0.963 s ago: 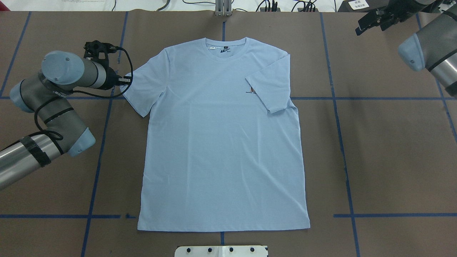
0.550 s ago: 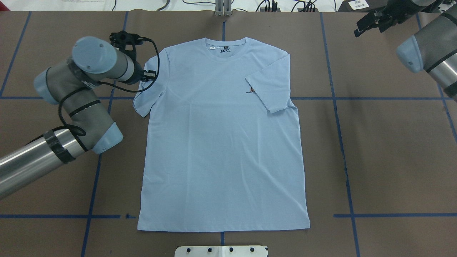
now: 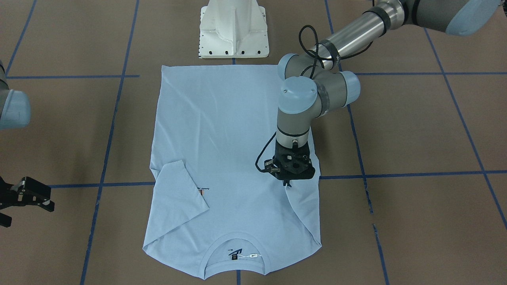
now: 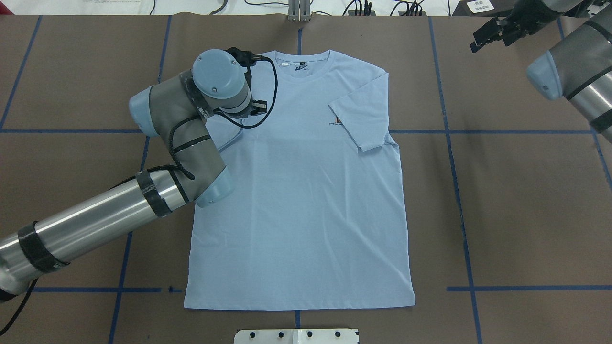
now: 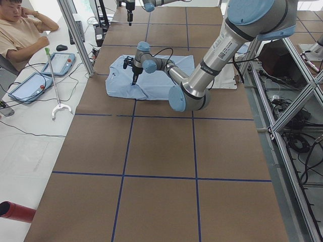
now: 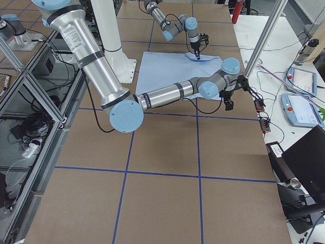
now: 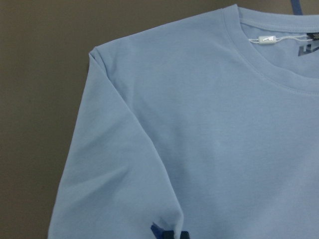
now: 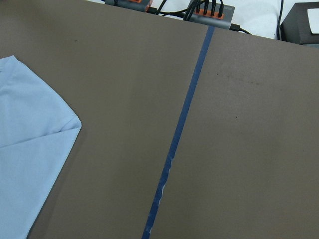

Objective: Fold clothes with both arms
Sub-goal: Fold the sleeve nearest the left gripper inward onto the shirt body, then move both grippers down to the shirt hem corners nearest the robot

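Note:
The light blue T-shirt (image 4: 296, 205) lies flat on the brown table, collar (image 4: 302, 67) at the far side. One sleeve (image 4: 361, 119) is folded in over the chest and half covers the print (image 4: 336, 122). My left gripper (image 3: 288, 184) is shut on the other sleeve's hem and holds it over the shirt body. In the left wrist view its tips (image 7: 169, 234) pinch that sleeve (image 7: 114, 189). In the overhead view the wrist hides it. My right gripper (image 4: 485, 34) hangs open and empty beyond the shirt's far right corner; it also shows in the front view (image 3: 23, 202).
The white pedestal base (image 3: 233, 31) stands at the shirt's hem side. Blue tape lines (image 4: 459, 191) cross the table. Cables and power strips (image 4: 382, 7) lie along the far edge. A seated person (image 5: 22, 30) and control tablets (image 5: 30, 85) are beside the table.
My left arm has swung right with the sleeve, lifting it off the table and carrying it in over the shirt body. My right gripper has barely drifted.

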Motion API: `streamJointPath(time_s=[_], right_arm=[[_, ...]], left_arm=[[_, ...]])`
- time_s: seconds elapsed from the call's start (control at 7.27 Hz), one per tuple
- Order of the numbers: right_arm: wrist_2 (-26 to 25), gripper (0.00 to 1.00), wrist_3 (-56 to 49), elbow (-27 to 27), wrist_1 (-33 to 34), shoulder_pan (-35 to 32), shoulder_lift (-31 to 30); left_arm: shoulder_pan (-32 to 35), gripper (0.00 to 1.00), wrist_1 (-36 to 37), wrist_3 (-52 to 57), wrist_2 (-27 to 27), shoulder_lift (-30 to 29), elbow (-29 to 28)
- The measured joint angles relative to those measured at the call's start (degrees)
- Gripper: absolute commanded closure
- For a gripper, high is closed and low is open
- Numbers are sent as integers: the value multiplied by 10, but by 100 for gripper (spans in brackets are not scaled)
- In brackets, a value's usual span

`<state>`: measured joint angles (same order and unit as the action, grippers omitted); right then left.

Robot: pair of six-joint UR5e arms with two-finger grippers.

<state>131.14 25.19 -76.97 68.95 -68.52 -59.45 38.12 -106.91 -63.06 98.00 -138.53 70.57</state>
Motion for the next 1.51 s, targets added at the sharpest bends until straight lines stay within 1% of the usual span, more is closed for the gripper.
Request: streamJointPath(time_s=[0.14, 0.28, 0.41, 0.83, 0.96, 1.1, 1.24, 1.38, 1.51], right_arm=[[-1, 0, 0, 0, 0, 2, 1], [-1, 0, -1, 0, 0, 6, 1], [0, 0, -1, 0, 0, 8, 2], [-2, 0, 16, -8, 0, 17, 2], [-21, 0, 56, -34, 0, 37, -7], [-64, 0, 119, -83, 0, 75, -30], [-107, 0, 196, -155, 0, 123, -71], [-136, 0, 263, -235, 0, 167, -125], [-171, 0, 323, -317, 0, 214, -189]], left_arm=[[-1, 0, -10, -1, 0, -13, -21], [-1, 0, -29, 0, 1, -16, -28], [-2, 0, -48, 1, 5, -15, -22], [-1, 0, -52, 4, 30, -8, 24], [-1, 0, -41, 5, 33, 7, 58], [-1, 0, -22, 5, 34, 38, 118], [-3, 0, 3, 4, 42, 81, 197], [-11, 0, 19, 1, 56, 126, 275], [-29, 0, 26, -16, 62, 165, 340]])
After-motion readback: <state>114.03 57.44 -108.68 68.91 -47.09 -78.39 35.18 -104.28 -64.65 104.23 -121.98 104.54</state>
